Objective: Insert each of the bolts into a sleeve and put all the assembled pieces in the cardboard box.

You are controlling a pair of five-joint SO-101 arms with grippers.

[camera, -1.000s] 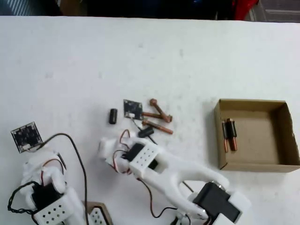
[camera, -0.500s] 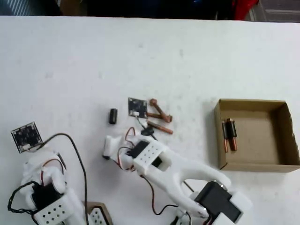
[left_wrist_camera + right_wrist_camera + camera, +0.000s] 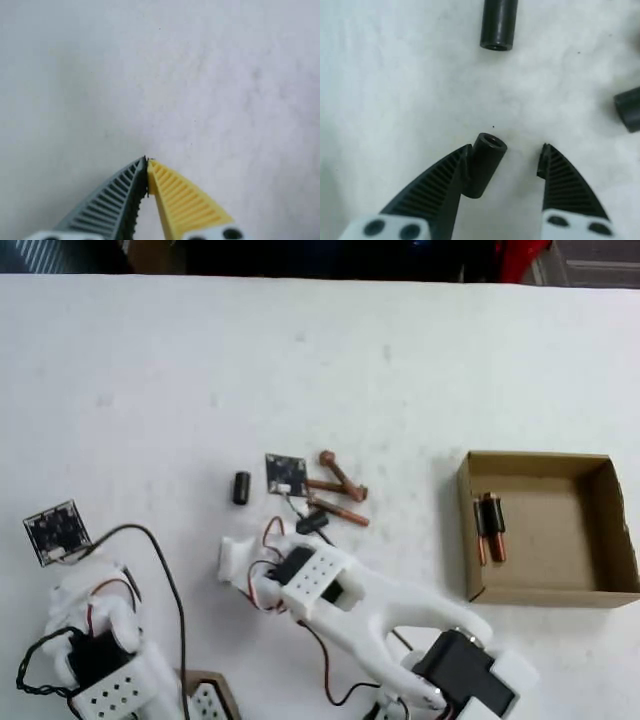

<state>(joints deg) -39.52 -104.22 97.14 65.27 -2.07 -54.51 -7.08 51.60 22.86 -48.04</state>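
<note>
Sleeve pickup is the step in hand, with the right tool straddling its target!
Right tool (image 3: 506, 148) gapes wide, one sleeve (image 3: 484, 167) on the desk (image 3: 395, 75) touching one jaw; the next move calls for a square squeeze. Left tool (image 3: 147, 162) is pinched tight and empty. Count: three loose sleeves, three bolts (image 3: 336, 512), seemingly two assembled pieces (image 3: 488, 527) in the one cardboard box (image 3: 555, 530).

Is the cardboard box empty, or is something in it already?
Not empty. The cardboard box holds copper bolts with black sleeves by one wall.
</note>
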